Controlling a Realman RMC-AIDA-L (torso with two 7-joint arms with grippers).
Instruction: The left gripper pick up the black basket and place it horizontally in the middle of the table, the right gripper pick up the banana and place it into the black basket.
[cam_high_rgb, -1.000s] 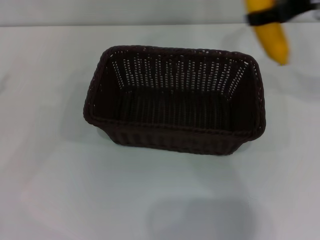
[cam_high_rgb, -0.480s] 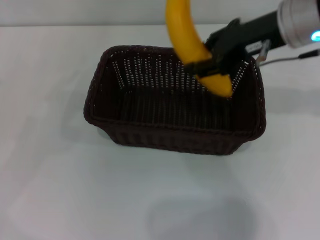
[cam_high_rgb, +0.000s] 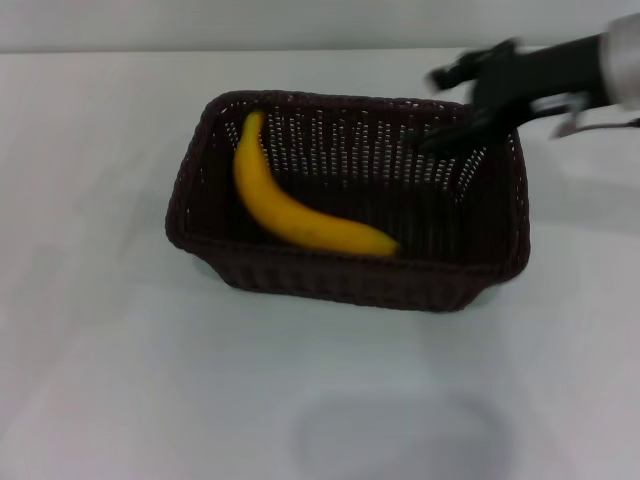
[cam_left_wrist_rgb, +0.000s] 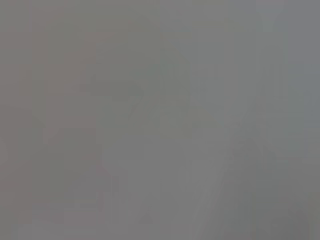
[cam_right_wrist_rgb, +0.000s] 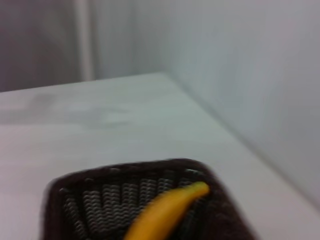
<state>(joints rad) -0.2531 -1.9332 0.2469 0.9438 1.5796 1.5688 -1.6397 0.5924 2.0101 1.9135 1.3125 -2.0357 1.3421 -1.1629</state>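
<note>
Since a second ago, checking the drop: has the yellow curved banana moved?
Yes. The banana went from beyond the black wicker basket's right corner down inside it.

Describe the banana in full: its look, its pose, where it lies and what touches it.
The banana is ripe yellow, smooth and curved, and looks whole and unpeeled. It lies tilted inside the black basket, one narrow end up near the far left corner, the other by the near wall toward the middle. It rests on the basket's woven floor. Nothing grips it: the right hand is open above the basket's far right corner, apart from it.
</note>
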